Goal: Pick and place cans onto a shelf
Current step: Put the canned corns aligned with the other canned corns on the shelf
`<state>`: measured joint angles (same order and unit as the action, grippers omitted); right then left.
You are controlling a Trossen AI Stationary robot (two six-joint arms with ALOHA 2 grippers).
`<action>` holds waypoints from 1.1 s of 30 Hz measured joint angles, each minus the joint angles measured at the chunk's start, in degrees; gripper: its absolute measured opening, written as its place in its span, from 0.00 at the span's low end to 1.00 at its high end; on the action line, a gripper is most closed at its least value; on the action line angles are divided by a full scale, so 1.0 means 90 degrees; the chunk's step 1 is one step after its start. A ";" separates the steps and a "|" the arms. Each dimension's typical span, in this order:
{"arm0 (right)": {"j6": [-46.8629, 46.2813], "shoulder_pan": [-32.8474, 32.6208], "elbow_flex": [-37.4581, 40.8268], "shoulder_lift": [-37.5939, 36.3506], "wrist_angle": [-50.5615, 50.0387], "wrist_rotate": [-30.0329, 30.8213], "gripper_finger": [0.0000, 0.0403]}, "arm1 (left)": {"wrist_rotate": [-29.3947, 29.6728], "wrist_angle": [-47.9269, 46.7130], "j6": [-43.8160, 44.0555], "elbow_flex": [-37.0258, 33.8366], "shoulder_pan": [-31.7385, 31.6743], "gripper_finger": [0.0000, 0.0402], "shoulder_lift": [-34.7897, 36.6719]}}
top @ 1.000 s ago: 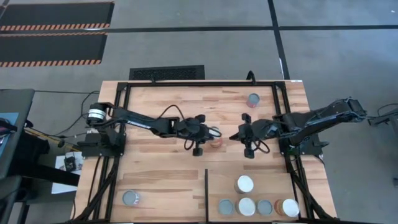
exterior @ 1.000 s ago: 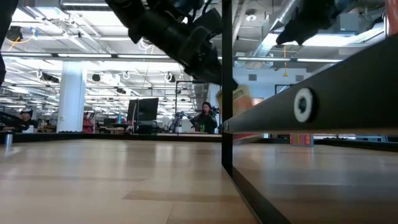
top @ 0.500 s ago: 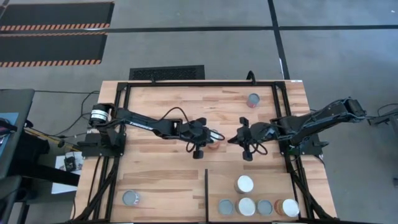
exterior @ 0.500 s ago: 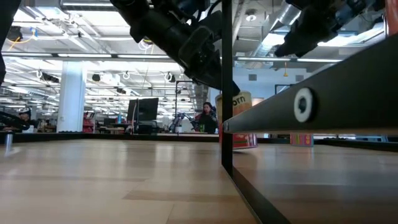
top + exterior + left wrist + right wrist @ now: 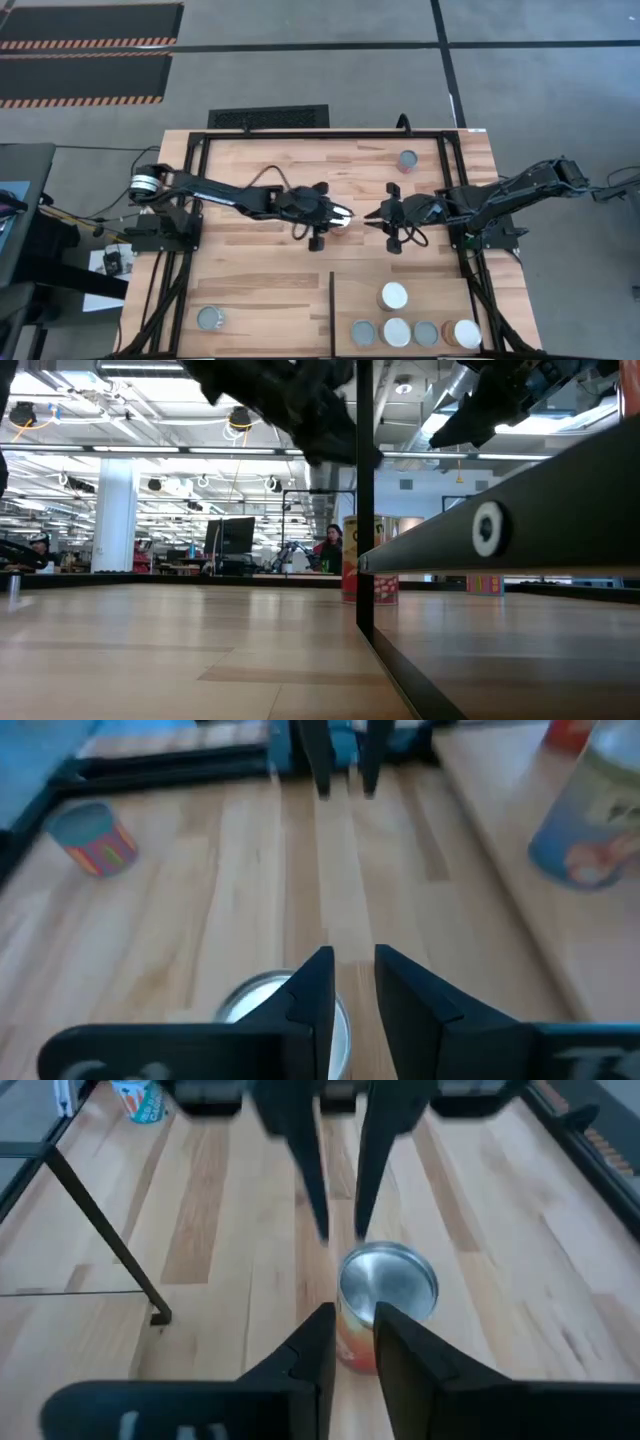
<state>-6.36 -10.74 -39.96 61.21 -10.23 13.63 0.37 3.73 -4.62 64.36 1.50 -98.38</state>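
Closest to the front edge, the shelf sits at the tabletop's right corner, fenced off by a thin black divider bar. We count five cans parked there: four in a row and one just behind them, with white or grey tops. A lone grey-topped can stands at the front left corner.

Mid-tabletop is the can in play. It's upright on the bare wood, with a shiny silver lid and an orange-red side. In the low view the divider's black post half hides it.

The left end effector hangs right over it and covers most of it from above. Its fingers are only slightly apart and grip nothing. The right end effector faces it from the other side, just short of the can. Its fingers show the same slim gap and hold nothing.

Farthest back, one more can stands near the rear rail, well apart from everything.
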 joint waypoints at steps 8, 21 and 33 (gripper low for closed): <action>0.0258 0.0363 -0.0053 0.0576 0.0251 -0.0320 0.24 | 0.0050 0.2706 0.0571 -0.2231 -0.0052 0.04 0.1384; 0.1414 0.0460 -0.1509 0.2561 -0.0581 -0.0542 0.41 | 0.1112 0.3882 0.0950 -0.4287 -0.0066 0.01 0.2689; 0.1605 0.0632 -0.2540 0.3704 -0.1927 -0.0427 0.19 | 0.1403 0.3687 0.0944 -0.4400 -0.0103 0.01 0.2690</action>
<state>8.08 -5.05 -62.83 94.54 -27.58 9.79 13.00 36.91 3.88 24.75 0.57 -74.17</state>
